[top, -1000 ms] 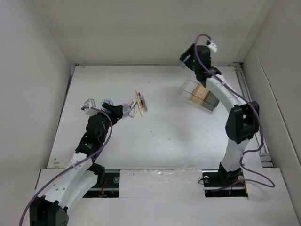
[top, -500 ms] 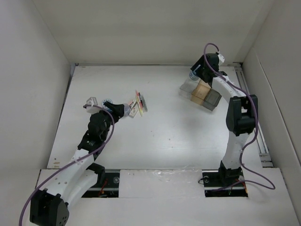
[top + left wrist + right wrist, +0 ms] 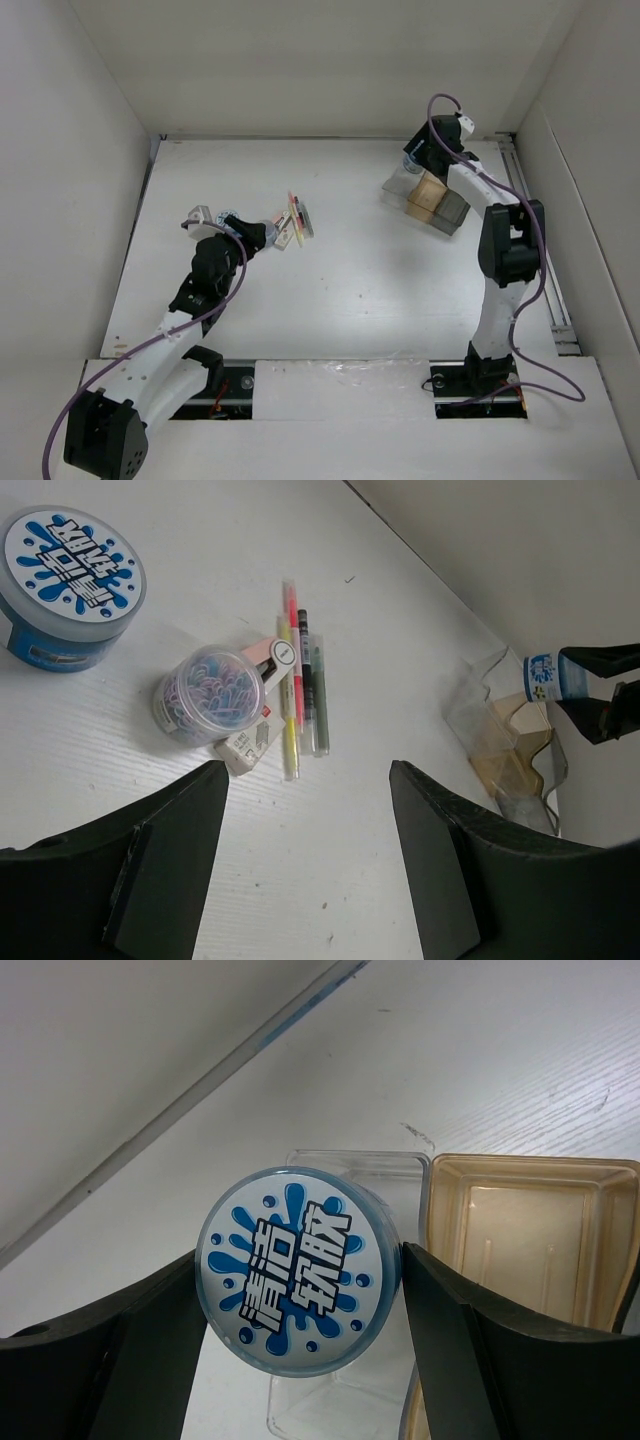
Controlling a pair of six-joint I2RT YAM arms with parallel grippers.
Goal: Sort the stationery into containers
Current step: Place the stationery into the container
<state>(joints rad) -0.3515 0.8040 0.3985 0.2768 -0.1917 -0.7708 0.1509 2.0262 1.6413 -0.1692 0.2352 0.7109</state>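
Observation:
My right gripper [image 3: 300, 1295] is shut on a round tub with a blue-patterned lid [image 3: 297, 1270] and holds it just above the pale clear compartment [image 3: 350, 1165] of the tray [image 3: 432, 198]. The tan compartment [image 3: 530, 1230] is beside it. In the top view the right gripper [image 3: 415, 160] is at the tray's far left end. My left gripper [image 3: 310, 880] is open and empty, above bare table near a second tub [image 3: 68, 585], a clear jar of coloured clips [image 3: 208, 693] and a bundle of red, yellow and grey sticks [image 3: 298, 680].
A small white box [image 3: 250, 742] lies against the clip jar. The sticks and jar sit left of centre in the top view [image 3: 296, 218]. White walls close in the table on three sides. A rail [image 3: 530, 220] runs along the right edge.
My right gripper has come down and to the right with the tub, from raised behind the tray to just over its pale compartment. My left gripper has shifted slightly.

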